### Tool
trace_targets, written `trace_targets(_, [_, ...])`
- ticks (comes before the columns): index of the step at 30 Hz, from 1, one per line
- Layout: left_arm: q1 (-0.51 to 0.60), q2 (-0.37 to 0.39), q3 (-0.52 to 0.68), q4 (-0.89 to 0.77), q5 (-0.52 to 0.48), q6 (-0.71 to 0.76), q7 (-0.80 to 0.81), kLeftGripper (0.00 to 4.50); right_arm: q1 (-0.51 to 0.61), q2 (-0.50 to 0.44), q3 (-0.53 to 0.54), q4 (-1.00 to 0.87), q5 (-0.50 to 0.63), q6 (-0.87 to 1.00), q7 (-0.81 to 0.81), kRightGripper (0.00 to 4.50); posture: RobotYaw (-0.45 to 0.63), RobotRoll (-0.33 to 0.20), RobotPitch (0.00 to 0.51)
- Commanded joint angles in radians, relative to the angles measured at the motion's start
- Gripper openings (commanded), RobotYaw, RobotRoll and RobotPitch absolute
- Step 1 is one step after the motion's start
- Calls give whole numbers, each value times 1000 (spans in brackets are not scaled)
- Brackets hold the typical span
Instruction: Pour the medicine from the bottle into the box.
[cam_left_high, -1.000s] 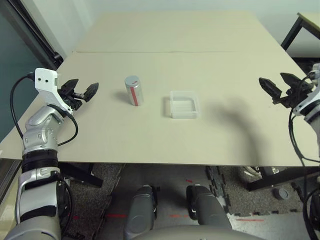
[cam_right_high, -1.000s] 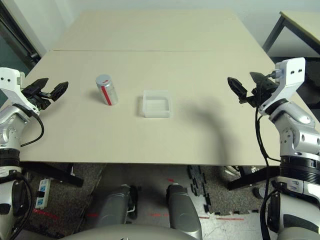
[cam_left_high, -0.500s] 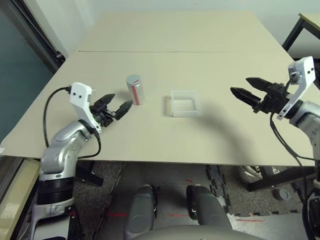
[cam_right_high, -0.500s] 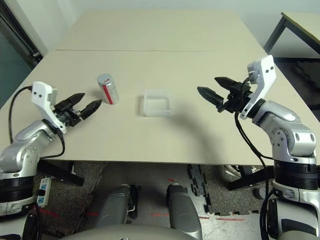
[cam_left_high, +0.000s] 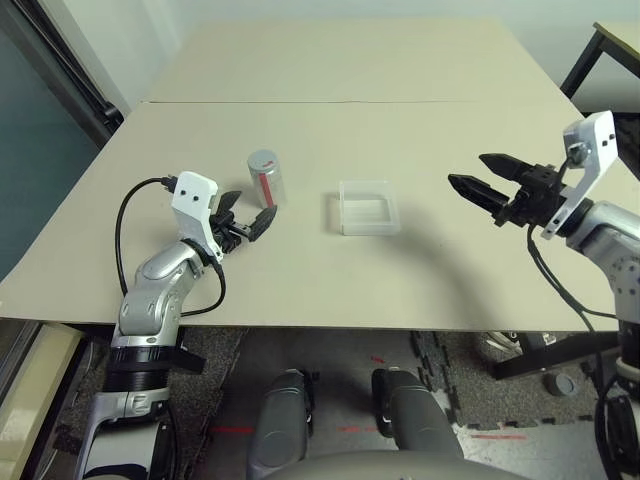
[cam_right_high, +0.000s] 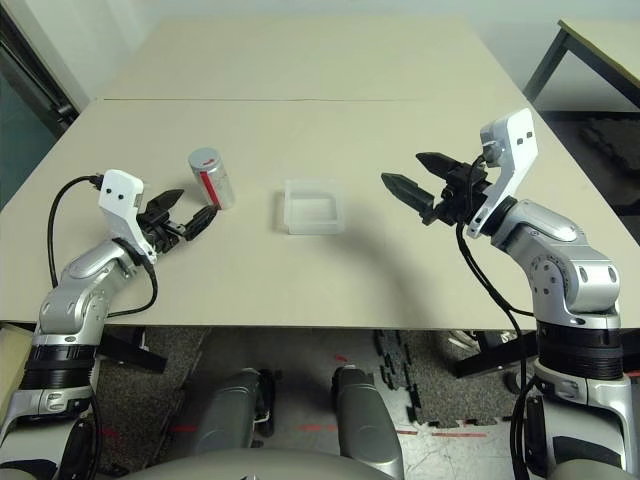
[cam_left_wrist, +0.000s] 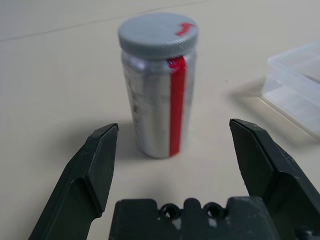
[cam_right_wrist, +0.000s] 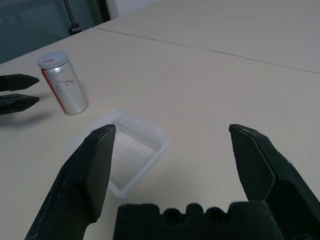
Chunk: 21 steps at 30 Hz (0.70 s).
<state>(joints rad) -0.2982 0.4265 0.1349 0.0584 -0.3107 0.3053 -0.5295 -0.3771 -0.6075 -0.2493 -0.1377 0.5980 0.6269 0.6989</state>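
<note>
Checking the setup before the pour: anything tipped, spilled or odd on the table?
Nothing stands out. The bottle stands upright with its cap on, the clear box lies flat beside it, and no spill shows on the table.

Bright even overhead light; soft shadows on table (cam_left_high: 420, 140); wrist views blurred nearby.

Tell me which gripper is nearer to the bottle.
Left. The left gripper stands open just short of the bottle, fingers aimed at it without touching. The right gripper, also open, hangs far off on the other side, beyond the box.
</note>
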Motion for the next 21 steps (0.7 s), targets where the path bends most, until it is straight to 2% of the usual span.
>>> trace_targets(1, [-6, -14, -9, 30, 23, -30, 10, 4466, -10, 5, 6, 10, -2, -11, 2, 4500, -49, 0, 119])
trace_targets(21, [-84, -59, -23, 190, 87, -157, 21, 4466, -24, 19, 9, 28, -9, -29, 2, 4500, -57, 0, 102])
